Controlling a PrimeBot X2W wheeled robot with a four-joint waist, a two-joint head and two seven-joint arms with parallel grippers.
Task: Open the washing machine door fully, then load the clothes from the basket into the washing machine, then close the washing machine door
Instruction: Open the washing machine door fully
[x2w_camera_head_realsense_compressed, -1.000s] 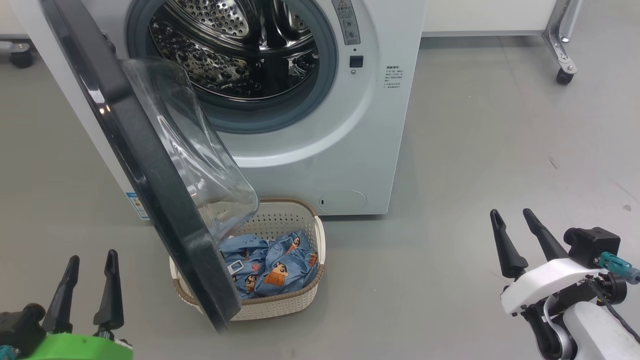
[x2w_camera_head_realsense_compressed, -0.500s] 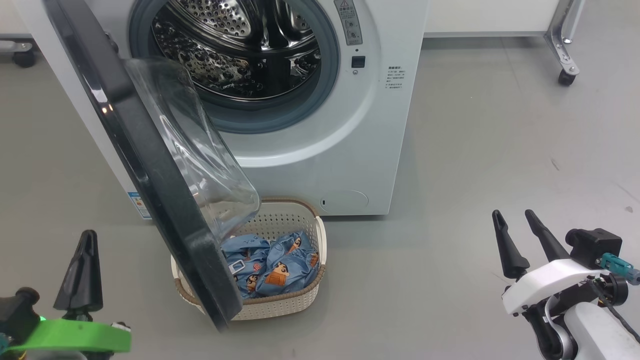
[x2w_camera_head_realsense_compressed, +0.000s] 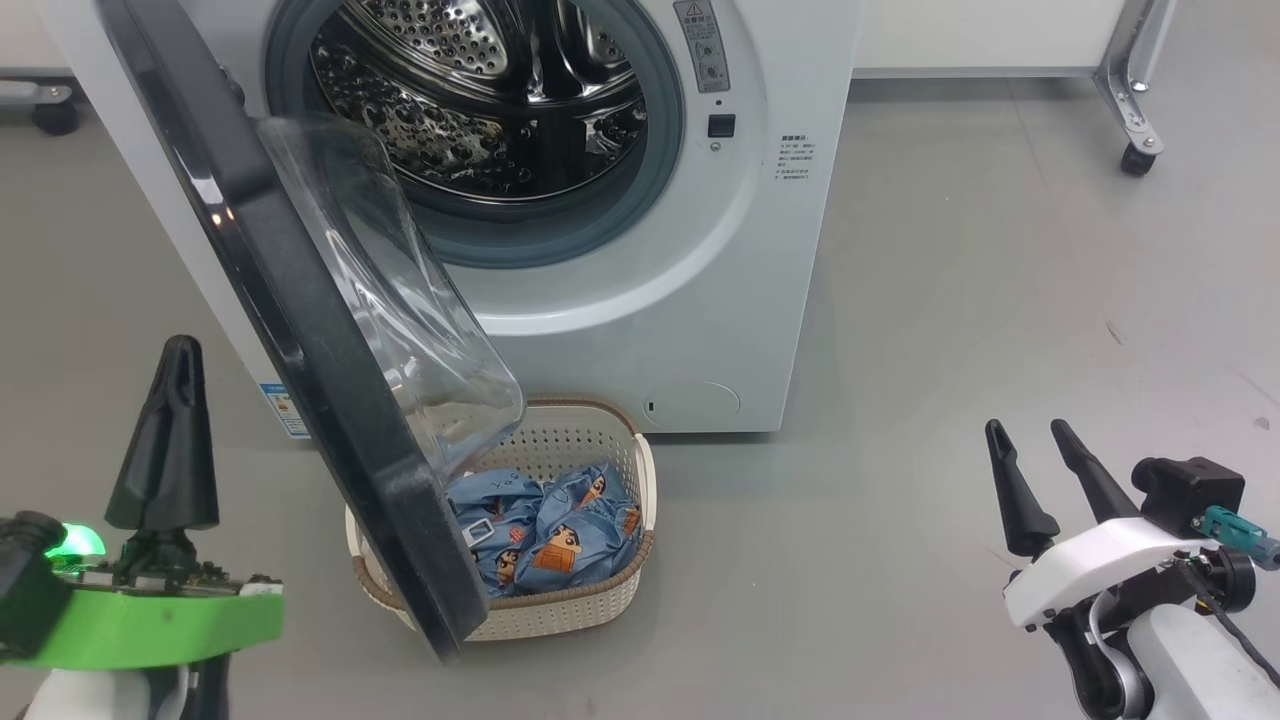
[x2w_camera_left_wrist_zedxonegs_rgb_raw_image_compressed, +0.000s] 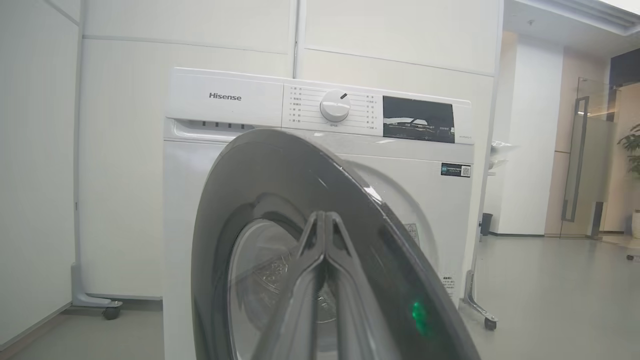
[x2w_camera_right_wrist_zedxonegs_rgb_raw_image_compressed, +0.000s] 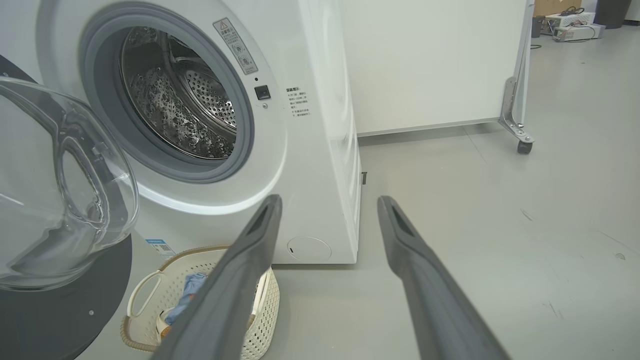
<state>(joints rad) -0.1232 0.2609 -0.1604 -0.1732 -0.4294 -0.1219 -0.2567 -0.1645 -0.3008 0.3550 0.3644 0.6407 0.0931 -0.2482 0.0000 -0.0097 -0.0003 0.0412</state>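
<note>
While the door (x2w_camera_head_realsense_compressed: 300, 330) stands partly open, swung out from the left side of the washer (x2w_camera_head_realsense_compressed: 650, 320) with its glass bowl over the basket's left part, the left gripper (x2w_camera_head_realsense_compressed: 181, 352) is on the door's outer side, fingers pressed together on nothing and pointing at its black face. The right gripper (x2w_camera_head_realsense_compressed: 1025, 428) hangs well off to the right above the floor (x2w_camera_head_realsense_compressed: 900, 300), its jaws spread wide and empty. The clothes (x2w_camera_head_realsense_compressed: 545, 525) lie bunched in the basket (x2w_camera_head_realsense_compressed: 600, 600), which sits on the floor just in front of the washer, below the open drum (x2w_camera_head_realsense_compressed: 480, 90).
</note>
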